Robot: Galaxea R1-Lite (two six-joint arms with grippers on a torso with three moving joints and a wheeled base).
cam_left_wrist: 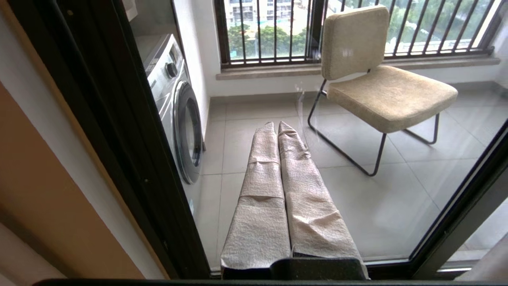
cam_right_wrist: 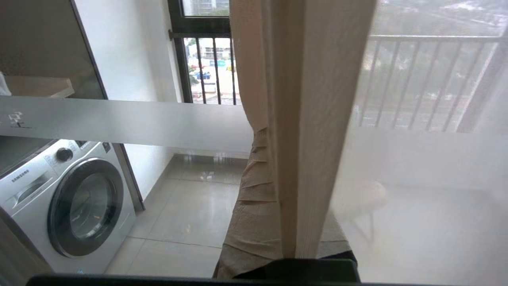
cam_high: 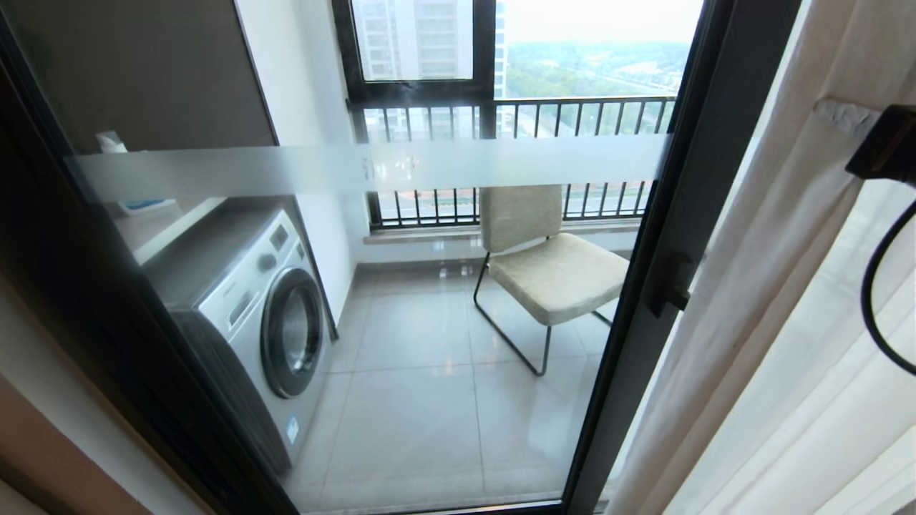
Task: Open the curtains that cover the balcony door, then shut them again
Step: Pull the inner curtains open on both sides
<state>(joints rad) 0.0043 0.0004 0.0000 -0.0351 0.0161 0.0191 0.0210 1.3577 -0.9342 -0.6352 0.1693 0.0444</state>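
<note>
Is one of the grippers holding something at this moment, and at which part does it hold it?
The right gripper holds the curtains by the front edge of the thick beige layer, pinched between its fingers. The left gripper is shut and holds nothing.

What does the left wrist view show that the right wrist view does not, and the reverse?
Only the left wrist view shows the left gripper, shut on nothing, and the beige padded chair with black metal legs seen clearly. Only the right wrist view shows the thick beige-olive ribbed curtain pinched in the shut right gripper, the sheer white voile veiling the railing, and the door's frosted horizontal band. Both show the silver front-loading washing machine and the grey tiled balcony floor.
</note>
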